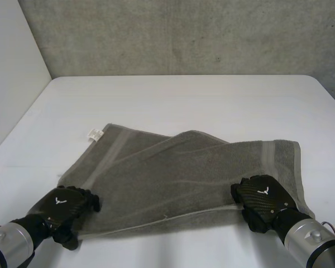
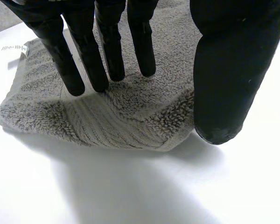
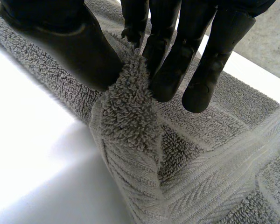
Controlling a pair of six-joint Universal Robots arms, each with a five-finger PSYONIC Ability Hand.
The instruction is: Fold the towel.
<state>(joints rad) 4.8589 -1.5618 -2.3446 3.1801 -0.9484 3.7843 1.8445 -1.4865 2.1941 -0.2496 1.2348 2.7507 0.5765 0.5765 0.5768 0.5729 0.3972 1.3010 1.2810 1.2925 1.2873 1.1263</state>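
The grey towel lies on the white table, its right part folded slantwise over the left. My left hand is at the towel's near left corner. In the left wrist view its fingers rest straight on the towel, and its thumb stands off the slightly raised near edge. My right hand is at the near edge close to the right corner. In the right wrist view its thumb and fingers pinch a bunched ridge of the towel.
A small white label sticks out at the towel's far left corner. Bare table runs behind the towel up to a grey wall. A narrow strip of table lies between the towel and the near edge.
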